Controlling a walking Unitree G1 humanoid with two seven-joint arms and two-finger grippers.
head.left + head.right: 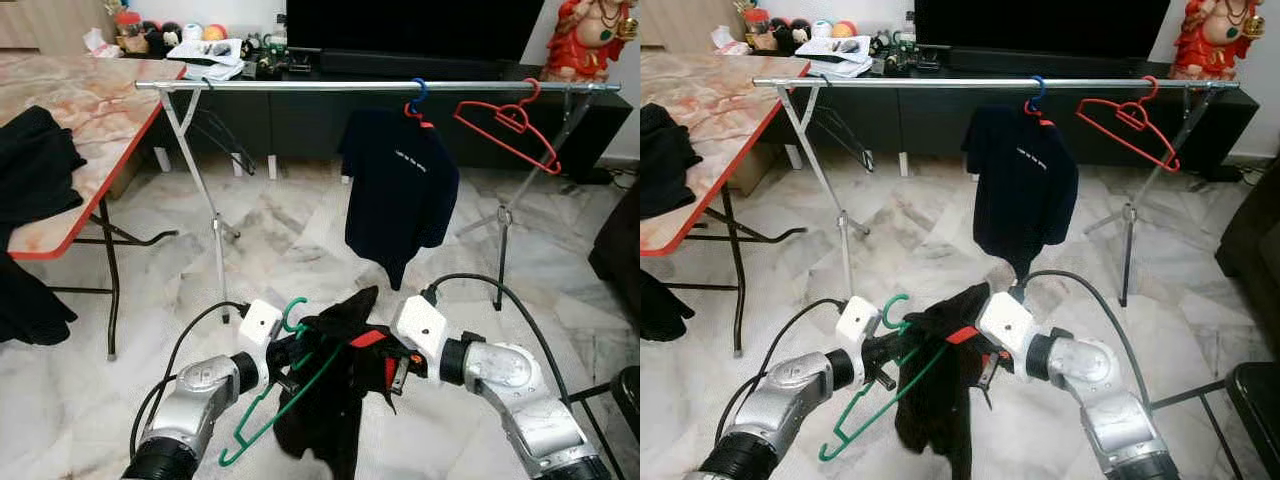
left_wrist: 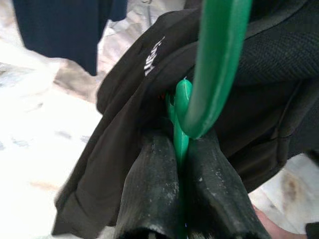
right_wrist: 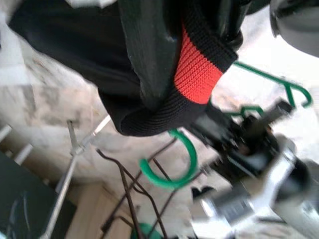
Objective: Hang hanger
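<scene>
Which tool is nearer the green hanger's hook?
Left. The left tool is shut on the green hanger just below its hook. The right tool holds the black shirt by its red-striped collar, beside the hanger.

A green plastic hanger (image 1: 268, 400) sits low in the head view, at about 7 o'clock — hook (image 1: 293, 313) up, its thin frame slanting down toward 8 o'clock. A black garment (image 1: 335, 390) with a red-banded collar (image 3: 199, 62) is draped against it, bunched and hanging toward 6 o'clock. The metal clothes rail (image 1: 370, 87) runs level across 12 o'clock, carrying a dark navy T-shirt (image 1: 398, 190) on a blue hook and, toward 1 o'clock, a bare red hanger (image 1: 505, 125) — tilted.
</scene>
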